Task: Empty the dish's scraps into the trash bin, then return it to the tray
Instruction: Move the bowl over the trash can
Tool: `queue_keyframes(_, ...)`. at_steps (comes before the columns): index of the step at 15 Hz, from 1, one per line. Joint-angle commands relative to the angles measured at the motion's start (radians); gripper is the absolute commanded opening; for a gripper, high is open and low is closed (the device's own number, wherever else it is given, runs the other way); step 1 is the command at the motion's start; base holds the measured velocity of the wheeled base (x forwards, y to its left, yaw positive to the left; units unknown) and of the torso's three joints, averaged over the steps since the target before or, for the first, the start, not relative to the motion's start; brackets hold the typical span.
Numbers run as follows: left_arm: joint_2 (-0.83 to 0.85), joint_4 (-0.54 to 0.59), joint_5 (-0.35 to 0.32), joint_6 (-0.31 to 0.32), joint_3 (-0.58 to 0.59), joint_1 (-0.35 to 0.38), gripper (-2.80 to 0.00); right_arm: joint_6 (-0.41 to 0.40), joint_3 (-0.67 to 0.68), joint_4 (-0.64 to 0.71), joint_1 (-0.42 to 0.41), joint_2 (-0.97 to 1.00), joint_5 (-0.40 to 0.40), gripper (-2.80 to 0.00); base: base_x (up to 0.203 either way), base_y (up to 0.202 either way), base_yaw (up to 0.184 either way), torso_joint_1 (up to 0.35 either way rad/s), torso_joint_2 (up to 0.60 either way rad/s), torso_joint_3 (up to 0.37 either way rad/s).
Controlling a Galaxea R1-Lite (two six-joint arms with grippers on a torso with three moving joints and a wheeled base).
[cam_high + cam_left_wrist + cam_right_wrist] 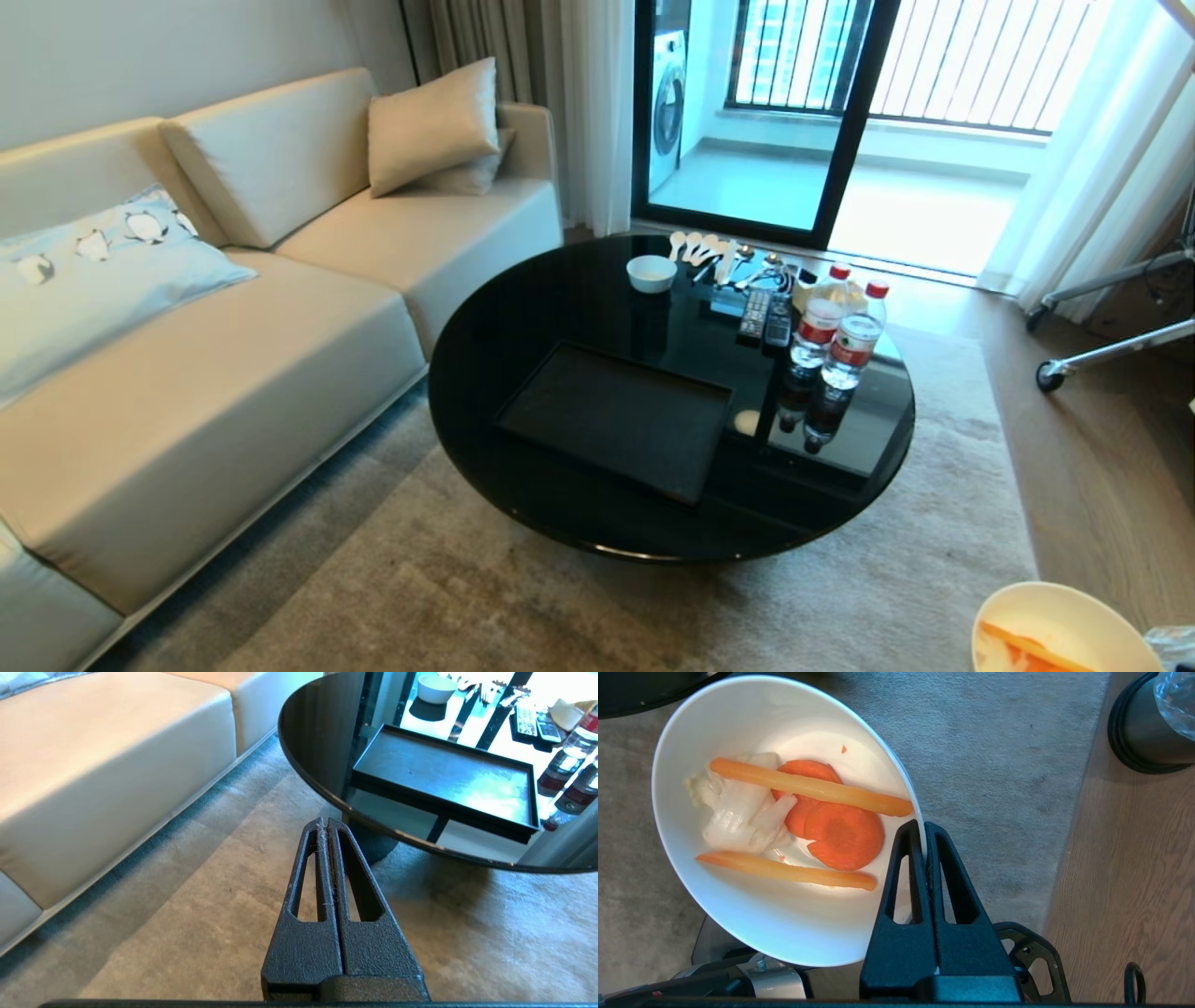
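My right gripper (pixel 923 828) is shut on the rim of the dish (pixel 738 914), a deep white bowl held in the air above the rug. In it lie the scraps (pixel 808 816): two orange carrot strips, two carrot slices and pale whitish peel. The head view catches the dish (pixel 1064 616) at its bottom right corner. The trash bin (pixel 1146 732), brushed metal with a black base ring and clear liner, stands on the wood floor a short way beyond the dish. The black tray (pixel 621 420) lies bare on the round table. My left gripper (pixel 325 823) hangs shut and empty above the rug.
The round glossy black table (pixel 523 317) holds a smaller white bowl (pixel 651 273), spoons (pixel 700 247), remote controls (pixel 766 317) and two water bottles (pixel 836 336). A beige sofa (pixel 233 355) runs along the left. A wheeled stand leg (pixel 1102 355) sits at the right.
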Motion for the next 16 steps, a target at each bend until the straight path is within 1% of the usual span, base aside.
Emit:
queue_keyframes(1,0.000,-0.001,0.001,-0.001,0.000,0.000,-2.80,0.004,0.001,0.003,0.000,-0.001,0.000,-2.80,0.000,0.000,0.000,0.000,0.00,0.000)
queue_keyframes(5,0.000,-0.001,0.001,-0.001,0.000,0.000,-2.80,0.032,0.001,0.009,0.000,-0.001,-0.001,-2.80,0.002,0.008,-0.141,0.002,0.00,0.002)
queue_keyframes(12,0.000,-0.001,0.001,-0.001,0.000,0.000,-2.80,0.034,0.013,0.009,-0.006,-0.001,-0.001,-2.80,0.000,0.011,-0.166,0.003,0.00,0.001)
queue_keyframes(14,0.000,-0.001,0.001,-0.001,0.000,0.000,-2.80,0.053,0.010,0.009,-0.009,0.001,-0.003,-2.80,0.000,0.010,-0.168,0.001,0.00,0.004)
queue_keyframes(16,0.000,-0.001,0.001,-0.001,0.000,0.000,-2.80,0.053,0.009,0.009,-0.018,0.002,-0.003,-2.80,0.001,0.011,-0.166,-0.001,0.00,0.002)
